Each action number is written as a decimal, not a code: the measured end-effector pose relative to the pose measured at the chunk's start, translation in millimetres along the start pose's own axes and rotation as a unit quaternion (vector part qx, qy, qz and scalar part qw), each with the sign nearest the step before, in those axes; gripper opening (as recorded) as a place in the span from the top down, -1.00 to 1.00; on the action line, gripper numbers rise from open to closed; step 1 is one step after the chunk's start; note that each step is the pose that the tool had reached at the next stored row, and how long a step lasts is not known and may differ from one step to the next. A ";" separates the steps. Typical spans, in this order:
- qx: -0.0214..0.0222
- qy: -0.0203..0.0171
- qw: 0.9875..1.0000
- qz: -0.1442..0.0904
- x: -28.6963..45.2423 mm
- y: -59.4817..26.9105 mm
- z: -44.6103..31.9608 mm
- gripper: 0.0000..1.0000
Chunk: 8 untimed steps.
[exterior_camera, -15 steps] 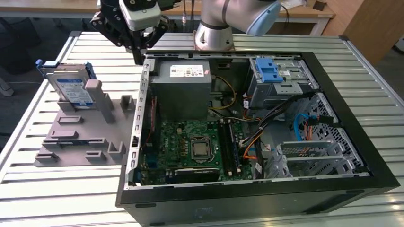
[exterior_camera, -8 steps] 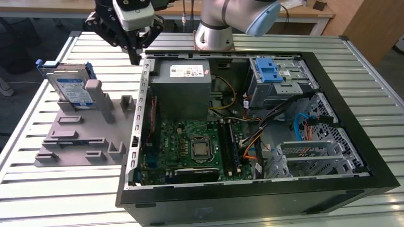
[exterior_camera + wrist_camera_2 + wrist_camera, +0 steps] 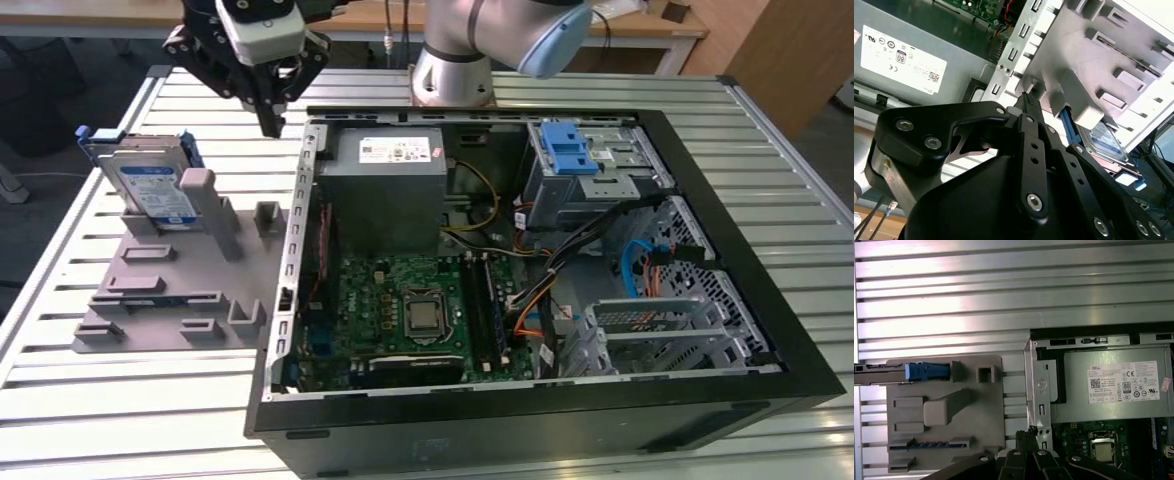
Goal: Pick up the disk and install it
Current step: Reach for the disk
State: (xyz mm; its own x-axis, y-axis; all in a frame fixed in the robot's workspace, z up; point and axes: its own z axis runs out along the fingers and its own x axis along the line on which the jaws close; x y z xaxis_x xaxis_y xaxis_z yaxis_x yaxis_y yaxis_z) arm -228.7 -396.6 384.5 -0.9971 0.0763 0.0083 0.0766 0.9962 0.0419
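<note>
The disk, silver with a blue-and-white label and blue rails, stands on edge in a grey holder at the exterior view's left. My gripper hangs above the table between that holder and the open computer case, its fingers shut with nothing between them. In the first wrist view the disk appears edge-on, and the gripper sits over the case's metal wall. The second wrist view has the gripper in front, with the disk beyond it in the holder.
Inside the case are a grey power supply with a white sticker, a motherboard and a metal drive bay with a bright blue latch. Orange and blue cables run past the bay. Everything rests on a slatted metal table.
</note>
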 end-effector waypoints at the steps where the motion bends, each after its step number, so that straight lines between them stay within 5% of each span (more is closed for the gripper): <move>1: 0.000 0.000 1.000 0.000 2.4 0.8 0.1 0.79; 8: 0.000 0.000 1.000 0.000 17.2 6.6 1.0 0.79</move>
State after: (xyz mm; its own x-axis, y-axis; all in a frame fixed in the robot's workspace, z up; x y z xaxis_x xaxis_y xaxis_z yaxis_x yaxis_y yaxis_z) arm -245.3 -388.7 383.9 -0.9971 0.0762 0.0083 0.0765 0.9962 0.0419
